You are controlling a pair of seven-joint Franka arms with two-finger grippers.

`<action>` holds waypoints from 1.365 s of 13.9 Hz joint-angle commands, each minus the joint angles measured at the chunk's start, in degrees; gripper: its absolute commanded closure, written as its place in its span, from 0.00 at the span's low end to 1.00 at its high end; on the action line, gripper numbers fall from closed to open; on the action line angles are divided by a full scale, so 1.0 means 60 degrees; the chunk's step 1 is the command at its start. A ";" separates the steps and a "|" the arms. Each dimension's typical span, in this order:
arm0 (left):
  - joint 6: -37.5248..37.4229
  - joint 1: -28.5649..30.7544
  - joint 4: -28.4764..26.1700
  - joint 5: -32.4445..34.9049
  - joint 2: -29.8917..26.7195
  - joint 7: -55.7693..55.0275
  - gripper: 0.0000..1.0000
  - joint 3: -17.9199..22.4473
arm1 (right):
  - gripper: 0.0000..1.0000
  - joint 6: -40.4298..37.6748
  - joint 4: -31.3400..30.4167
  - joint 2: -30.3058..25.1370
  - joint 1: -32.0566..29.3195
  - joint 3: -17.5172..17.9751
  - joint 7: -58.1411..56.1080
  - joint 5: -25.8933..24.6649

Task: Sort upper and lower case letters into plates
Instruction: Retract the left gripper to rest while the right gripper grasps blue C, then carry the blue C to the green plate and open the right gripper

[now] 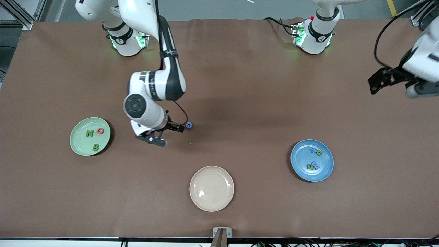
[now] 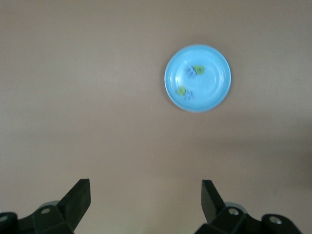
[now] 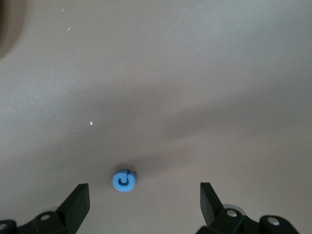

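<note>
A small blue letter [image 1: 189,126] lies on the brown table near its middle, and it also shows in the right wrist view [image 3: 124,181]. My right gripper [image 1: 168,134] is open and empty, low over the table just beside the letter; in its wrist view [image 3: 145,197] the letter sits just ahead of the fingertips, closer to one finger. The pale green plate [image 1: 80,144] holds three letters at the right arm's end. The blue plate [image 1: 301,154] holds several letters. My left gripper [image 1: 377,82] moves open and empty, raised at the left arm's end; its wrist view [image 2: 146,195] shows the blue plate [image 2: 217,73].
An empty cream-beige plate [image 1: 211,188] sits nearest the front camera, between the two other plates. The brown table cover [image 1: 240,85] spreads under everything.
</note>
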 commanded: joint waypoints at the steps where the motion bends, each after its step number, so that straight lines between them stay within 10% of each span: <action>1: -0.0390 -0.0525 -0.0540 -0.0435 -0.0614 0.0463 0.00 0.0838 | 0.00 0.1495 -0.0669 -0.0107 0.0111 0.0826 0.0260 0.0167; 19: 0.0473 -0.0526 -0.0643 -0.0567 -0.0585 0.0581 0.00 0.0766 | 0.22 0.2482 -0.1126 0.0215 0.0126 0.1810 0.0362 0.0182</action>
